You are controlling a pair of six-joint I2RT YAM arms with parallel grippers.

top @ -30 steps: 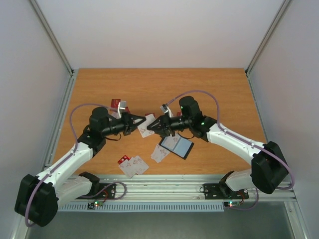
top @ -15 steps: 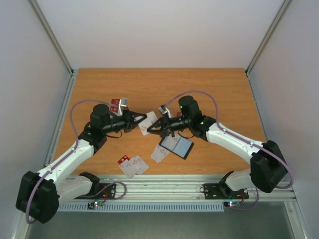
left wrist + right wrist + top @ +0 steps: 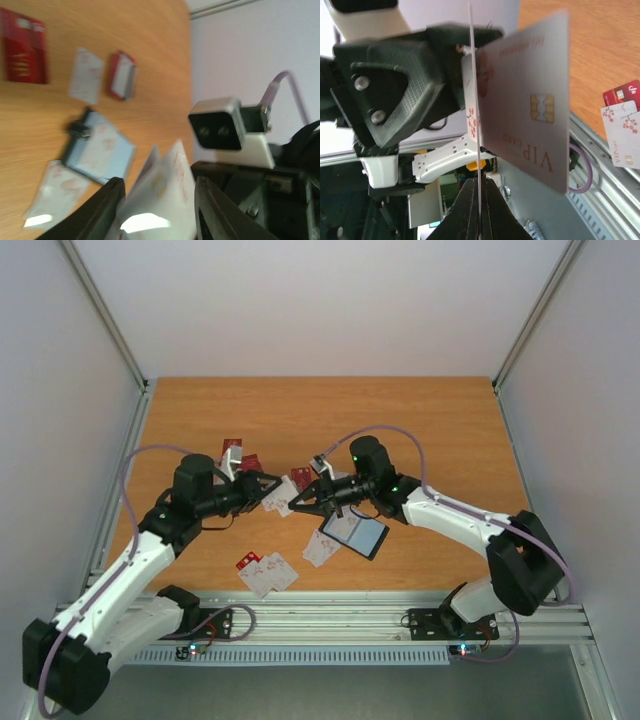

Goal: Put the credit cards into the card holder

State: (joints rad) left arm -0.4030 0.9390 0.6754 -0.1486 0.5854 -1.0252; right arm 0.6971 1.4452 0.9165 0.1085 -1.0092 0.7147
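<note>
Card holder (image 3: 356,533) lies open on the table (image 3: 430,430), its contents unclear. Just left of it, right gripper (image 3: 479,192) pinches 1 white card (image 3: 525,110); left gripper (image 3: 157,200) has its jaws apart around it

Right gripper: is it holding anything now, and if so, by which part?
Yes. The right gripper is shut on one white credit card, pinching it near one edge. The rest of it sticks out free in the air.
</note>
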